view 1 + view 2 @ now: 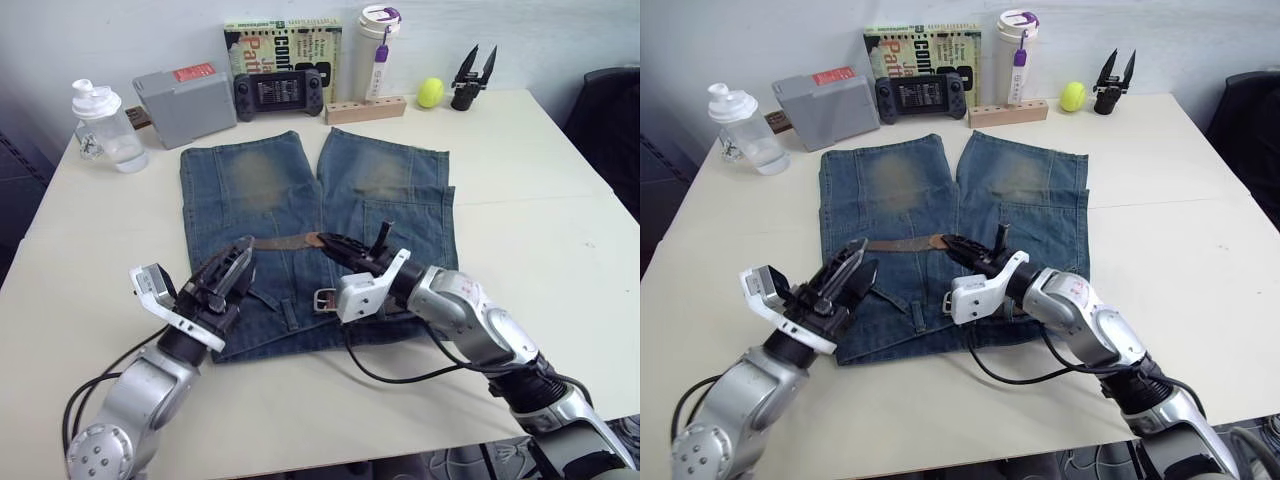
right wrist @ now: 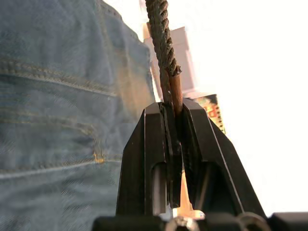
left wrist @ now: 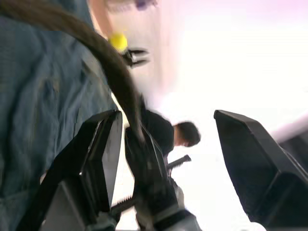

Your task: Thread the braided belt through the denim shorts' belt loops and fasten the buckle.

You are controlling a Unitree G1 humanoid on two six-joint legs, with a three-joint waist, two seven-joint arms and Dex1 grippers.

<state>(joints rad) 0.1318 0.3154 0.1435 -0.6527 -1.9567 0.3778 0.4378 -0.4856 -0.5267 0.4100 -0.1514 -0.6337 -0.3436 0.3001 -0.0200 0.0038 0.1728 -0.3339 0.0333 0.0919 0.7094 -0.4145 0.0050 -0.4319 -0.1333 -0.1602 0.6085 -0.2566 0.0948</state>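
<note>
The denim shorts [image 1: 260,190] lie flat on the table, legs pointing away from me and waistband nearest me. The braided belt [image 1: 285,241] stretches sideways across them below the legs. My right gripper [image 1: 325,241] is shut on the belt's tan end, and its wrist view shows the fingers [image 2: 154,144] clamped on the leather with the braid [image 2: 161,33] running beyond. The silver buckle [image 1: 325,298] rests on the waistband beside my right wrist. My left gripper [image 1: 243,258] hovers open at the belt's left part, its fingers [image 3: 96,159] holding nothing. I can make out belt loops.
Along the far edge of the table [image 1: 540,200] stand a water bottle [image 1: 105,128], grey box [image 1: 185,100], game console [image 1: 278,93], book [image 1: 285,50], white tumbler [image 1: 378,50], wooden block [image 1: 365,108], yellow ball [image 1: 430,92] and black spare gripper [image 1: 472,78].
</note>
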